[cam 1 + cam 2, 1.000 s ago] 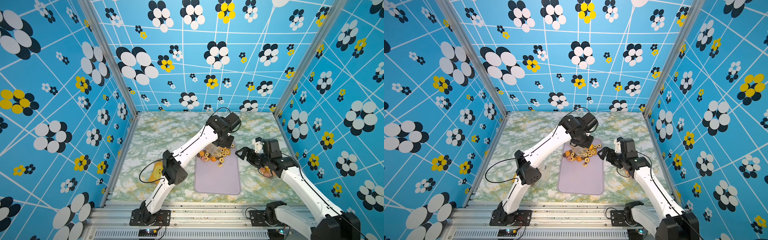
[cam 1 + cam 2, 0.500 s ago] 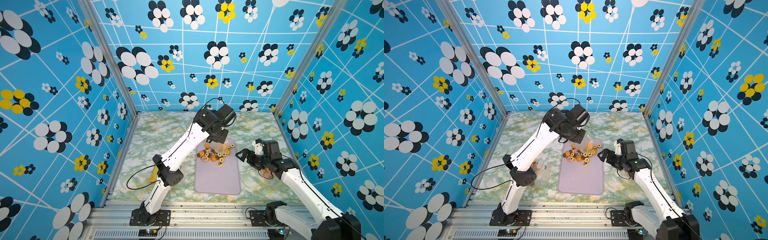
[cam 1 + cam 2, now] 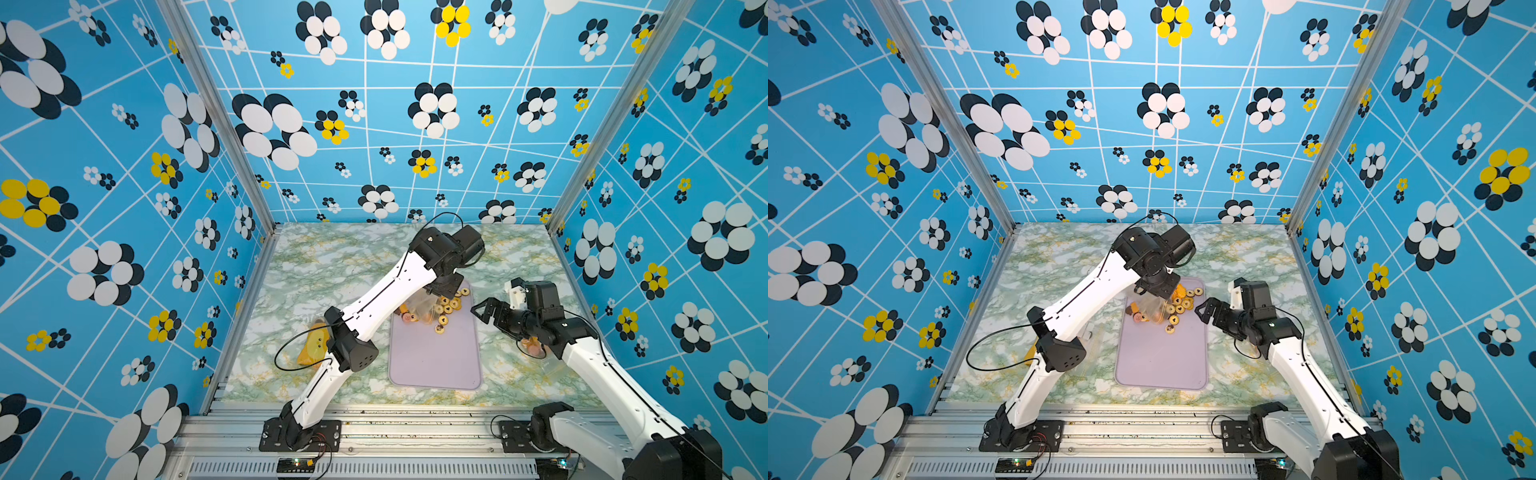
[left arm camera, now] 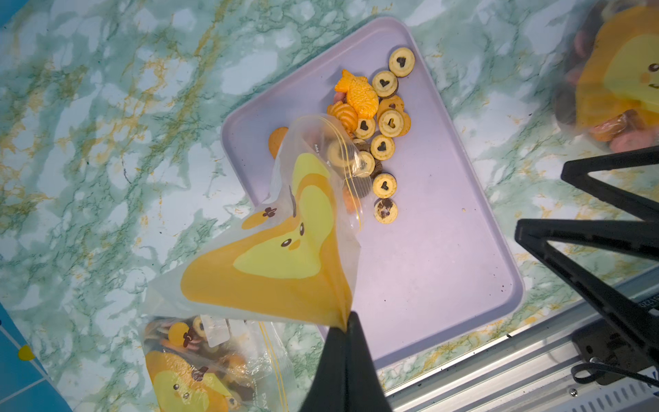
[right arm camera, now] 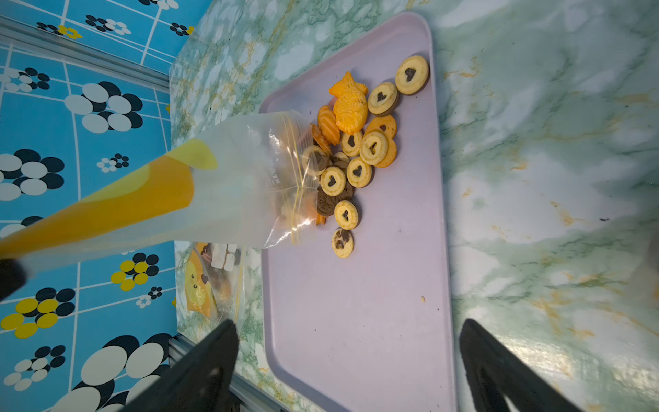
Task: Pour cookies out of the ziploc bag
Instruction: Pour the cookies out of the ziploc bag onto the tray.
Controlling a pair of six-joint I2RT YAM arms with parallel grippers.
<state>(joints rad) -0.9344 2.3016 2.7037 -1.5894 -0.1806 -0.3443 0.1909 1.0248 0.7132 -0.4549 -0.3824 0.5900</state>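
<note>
The left claw (image 4: 345,321), pinched on the bottom corner of the limp, likely slippery bag (image 4: 285,257), hangs it mouth-down over the tray (image 4: 445,271), where the light, probably brittle cookies (image 4: 383,148) lie heaped.

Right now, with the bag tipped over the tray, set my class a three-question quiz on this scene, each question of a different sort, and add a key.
1. True or false: the left tool pinches a corner of the ziploc bag, whose zip end hangs down.
2. The loose cookies lie on: A) the lilac tray, B) a plate, C) a bowl.
3. Fill in: the right tool stands ____ and holds nothing.
Key: 1 true; 2 A; 3 open.
</note>
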